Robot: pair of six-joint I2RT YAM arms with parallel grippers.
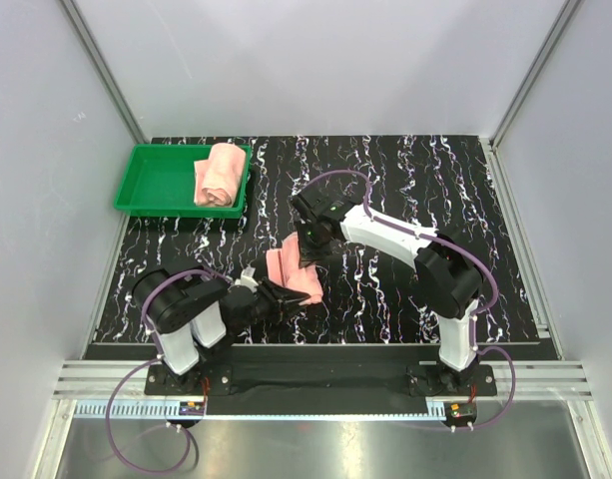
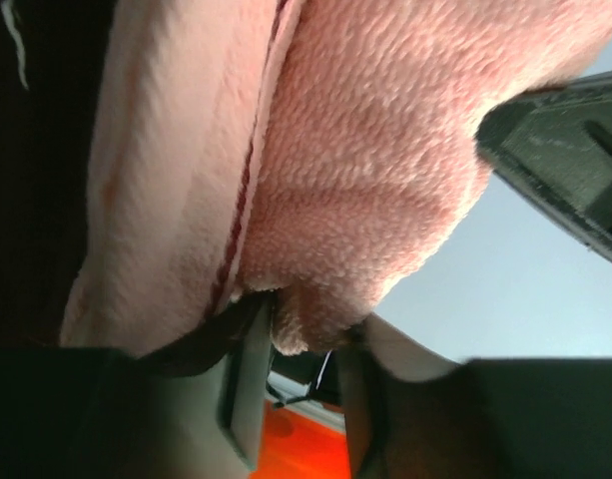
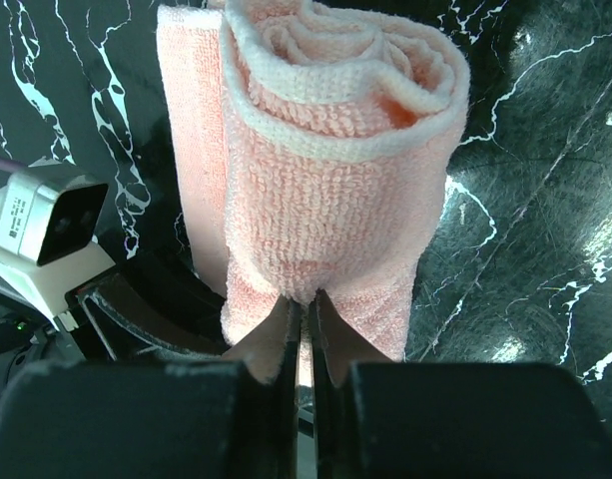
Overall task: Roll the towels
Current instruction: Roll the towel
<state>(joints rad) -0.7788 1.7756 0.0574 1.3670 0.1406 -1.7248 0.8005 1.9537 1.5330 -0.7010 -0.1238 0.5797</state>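
Right wrist view, right gripper [image 3: 304,314] pinching edge of rolled towel [image 3: 335,200], left gripper [image 2: 304,344] astride it, hold unclear

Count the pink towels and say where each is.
2. One rolled towel lies in the green tray; the second towel is at the centre, its edge pinched by the right gripper.

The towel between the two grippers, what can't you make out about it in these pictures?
- Top view: the towel's ends, covered by the left gripper and right gripper.
- Left wrist view: whether its fingers pinch the cloth; too close and dark.
- Right wrist view: the roll's underside, hidden by the roll itself.
- Its label: visible in no view.
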